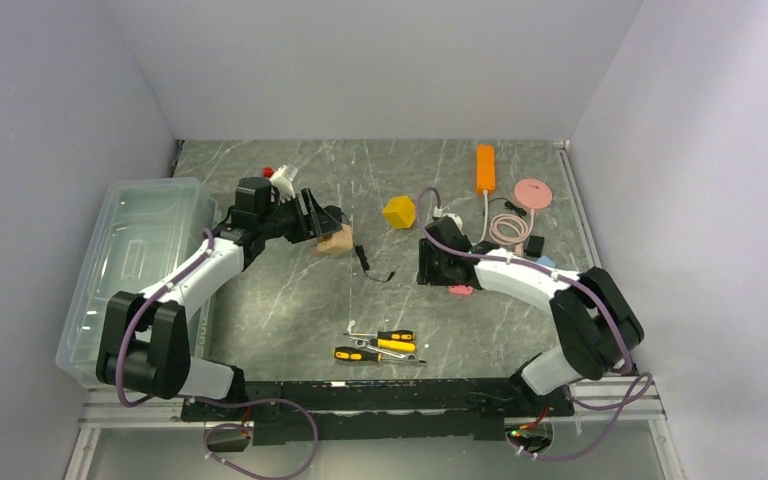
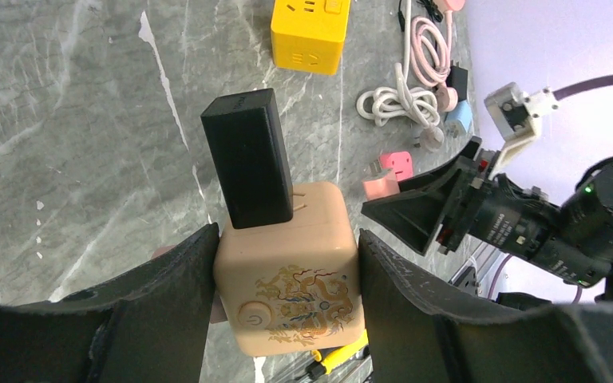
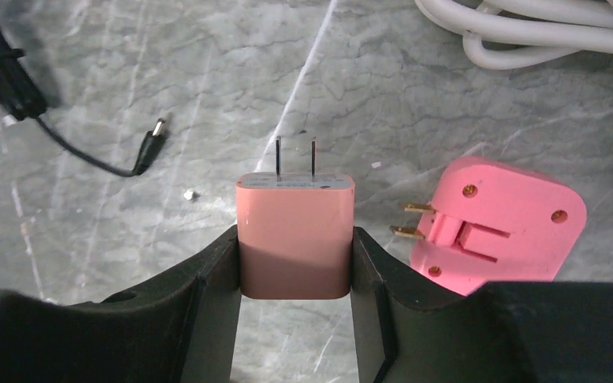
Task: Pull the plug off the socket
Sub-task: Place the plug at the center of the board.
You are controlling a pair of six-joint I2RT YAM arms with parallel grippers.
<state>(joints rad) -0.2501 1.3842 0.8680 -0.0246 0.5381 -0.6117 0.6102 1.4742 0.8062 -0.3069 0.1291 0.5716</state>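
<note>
So my left claw (image 2: 286,243) is pinched on a beige socket cube (image 2: 287,299), one finger on each side wall. That leaves the top face bare, which is the point: the black plug (image 2: 247,155) stands out of that face, just past my fingertips, fully seated and not yet out. The way I see it, I'm the anchor here, keeping the cube from following when the plug gets tugged.

My right claw (image 3: 294,249) isn't free for that though. It's squeezing a pink charger (image 3: 294,209) by its flat sides, with the prongs bare and pointing away from me, low over the desk (image 3: 128,247). Just to its right a second pink adapter (image 3: 499,223) lies flat. A thin black cable (image 3: 88,152) trails off to the left. My guess is the charger needs setting down first. From above, the two claws are well apart, so the right one has to come across to reach the plug.
</note>
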